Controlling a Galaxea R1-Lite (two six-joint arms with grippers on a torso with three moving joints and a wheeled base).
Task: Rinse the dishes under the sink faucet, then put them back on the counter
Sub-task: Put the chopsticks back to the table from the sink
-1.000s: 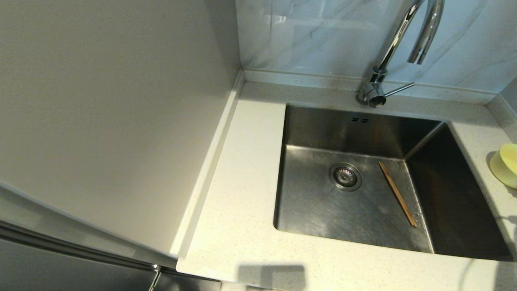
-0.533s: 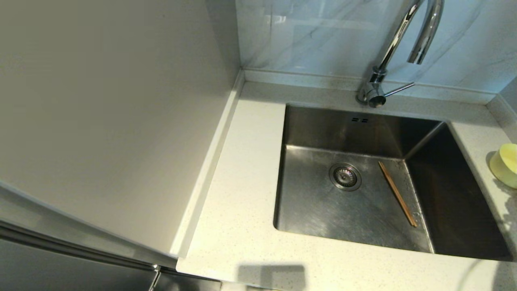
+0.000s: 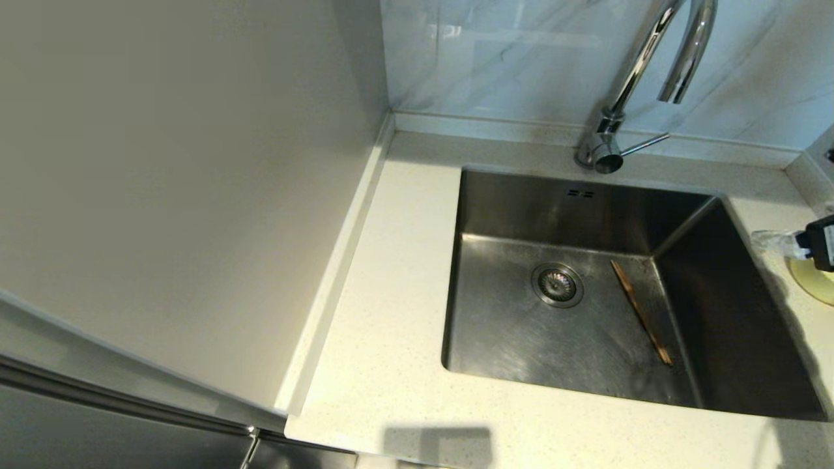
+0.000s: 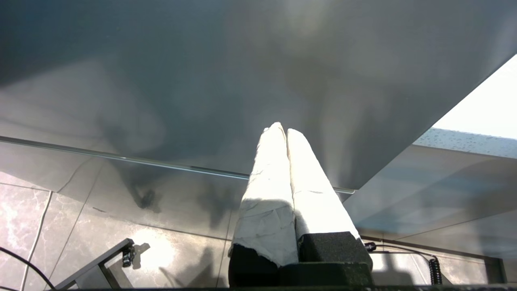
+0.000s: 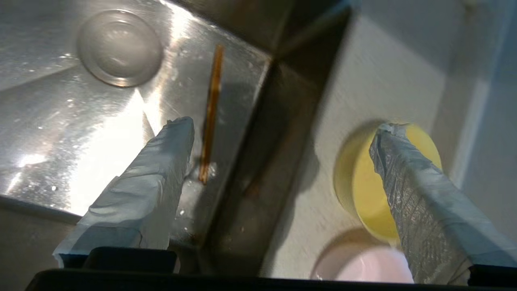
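Note:
Brown chopsticks (image 3: 642, 312) lie on the floor of the steel sink (image 3: 521, 202), right of the drain strainer (image 3: 557, 284). The pale yellow bowl (image 3: 811, 286) sits on the counter (image 3: 391, 273) at the sink's right, mostly covered by my right gripper (image 3: 782, 242). In the right wrist view that gripper (image 5: 282, 129) is open, one finger over the sink beside the chopsticks (image 5: 212, 109), the other over the yellow bowl (image 5: 363, 182). The pink bowl (image 5: 363, 266) sits beside the yellow one. My left gripper (image 4: 282, 131) is shut and empty, parked low by the cabinet front.
The chrome gooseneck faucet (image 3: 642, 65) rises behind the sink, its side lever (image 3: 642, 144) pointing right. A tall pale panel (image 3: 182, 195) walls off the counter's left side. A glossy marble-look wall (image 3: 508, 58) stands behind.
My right gripper has come into the head view from the right edge and now hangs over the yellow bowl, hiding most of it. The chopsticks have not moved.

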